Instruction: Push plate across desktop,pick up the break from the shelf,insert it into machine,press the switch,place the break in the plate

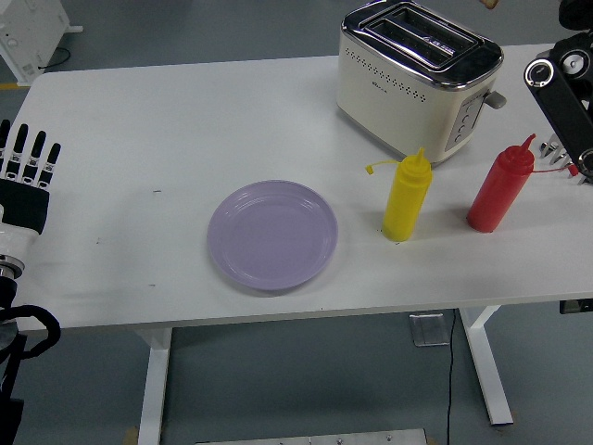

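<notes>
White table (pixel 185 120): purple plate (pixel 272 235), cream toaster (pixel 417 79).

White desk (pixel 185 120) with rounded corners, spanning almost the full width. Two white legs below the near edge, one at left (pixel 156 389), one at right (pixel 489 366), each on a flat foot. Grey-blue floor (pixel 306 385) beneath and beyond the far edge, evenly lit. Black cable (pixel 451 380) hanging down near the right leg. White cabinet corner (pixel 28 32) at far left.
</notes>
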You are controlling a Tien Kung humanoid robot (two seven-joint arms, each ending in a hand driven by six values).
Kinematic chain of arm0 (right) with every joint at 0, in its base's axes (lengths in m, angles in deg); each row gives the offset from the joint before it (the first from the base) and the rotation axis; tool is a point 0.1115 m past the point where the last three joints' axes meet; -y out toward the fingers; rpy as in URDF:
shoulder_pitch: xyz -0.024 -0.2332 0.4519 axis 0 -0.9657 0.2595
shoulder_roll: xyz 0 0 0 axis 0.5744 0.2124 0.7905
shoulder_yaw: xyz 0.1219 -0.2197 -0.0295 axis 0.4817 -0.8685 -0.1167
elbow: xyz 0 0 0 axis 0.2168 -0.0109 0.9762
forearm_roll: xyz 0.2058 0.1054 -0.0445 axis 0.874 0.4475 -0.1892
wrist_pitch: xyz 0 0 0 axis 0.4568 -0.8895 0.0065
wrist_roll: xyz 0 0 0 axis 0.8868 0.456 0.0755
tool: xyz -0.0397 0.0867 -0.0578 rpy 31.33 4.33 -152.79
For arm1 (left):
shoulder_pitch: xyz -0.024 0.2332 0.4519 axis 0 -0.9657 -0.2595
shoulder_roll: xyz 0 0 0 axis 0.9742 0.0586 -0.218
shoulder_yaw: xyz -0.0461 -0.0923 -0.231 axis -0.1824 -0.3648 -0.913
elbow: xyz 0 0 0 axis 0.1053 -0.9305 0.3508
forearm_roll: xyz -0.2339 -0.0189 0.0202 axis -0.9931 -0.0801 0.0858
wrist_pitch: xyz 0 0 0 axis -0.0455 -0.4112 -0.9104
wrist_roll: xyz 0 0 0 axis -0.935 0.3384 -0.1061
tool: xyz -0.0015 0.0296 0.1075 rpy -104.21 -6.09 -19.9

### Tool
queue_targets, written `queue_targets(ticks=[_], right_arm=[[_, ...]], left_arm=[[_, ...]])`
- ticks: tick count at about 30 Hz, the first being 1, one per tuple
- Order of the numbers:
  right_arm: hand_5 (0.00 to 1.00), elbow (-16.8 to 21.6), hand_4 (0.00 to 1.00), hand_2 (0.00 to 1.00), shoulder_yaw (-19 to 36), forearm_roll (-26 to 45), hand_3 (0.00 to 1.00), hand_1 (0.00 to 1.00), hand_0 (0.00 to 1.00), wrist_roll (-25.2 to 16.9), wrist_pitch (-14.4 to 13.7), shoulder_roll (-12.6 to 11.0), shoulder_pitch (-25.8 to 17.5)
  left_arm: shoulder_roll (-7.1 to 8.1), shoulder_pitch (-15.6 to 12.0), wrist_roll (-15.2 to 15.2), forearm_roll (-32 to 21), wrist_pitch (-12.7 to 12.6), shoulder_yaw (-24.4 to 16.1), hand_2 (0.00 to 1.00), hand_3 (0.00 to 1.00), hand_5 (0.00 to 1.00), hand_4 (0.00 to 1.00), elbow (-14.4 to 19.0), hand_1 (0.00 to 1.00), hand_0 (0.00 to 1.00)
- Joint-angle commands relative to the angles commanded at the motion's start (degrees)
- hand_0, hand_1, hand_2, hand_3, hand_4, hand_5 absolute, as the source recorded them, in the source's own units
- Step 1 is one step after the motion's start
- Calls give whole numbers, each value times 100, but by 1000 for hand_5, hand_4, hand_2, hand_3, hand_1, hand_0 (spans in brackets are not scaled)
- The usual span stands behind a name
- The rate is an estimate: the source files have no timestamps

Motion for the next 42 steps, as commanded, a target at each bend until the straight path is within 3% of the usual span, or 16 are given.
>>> queue_targets(ticks=[5,15,28,42], right_arm=[[2,-502,286,488,-142,53,516,441,422,250,66,256,360],[2,-1145,280,487,-309,-80,516,440,421,480,87,636,747],[2,-1294,271,486,-383,-184,517,435,417,1089,64,914,864],[2,-1373,265,487,-450,-181,518,432,414,1089,54,1026,857]], left_arm=[[2,2,-8,14,2,17,877,777,998,717,18,819,862],[10,15,-5,24,-3,23,877,776,998,717,16,819,862],[5,23,-3,46,-9,31,876,776,998,717,-14,819,862],[-2,30,2,61,-15,32,877,777,998,717,-29,819,863]])
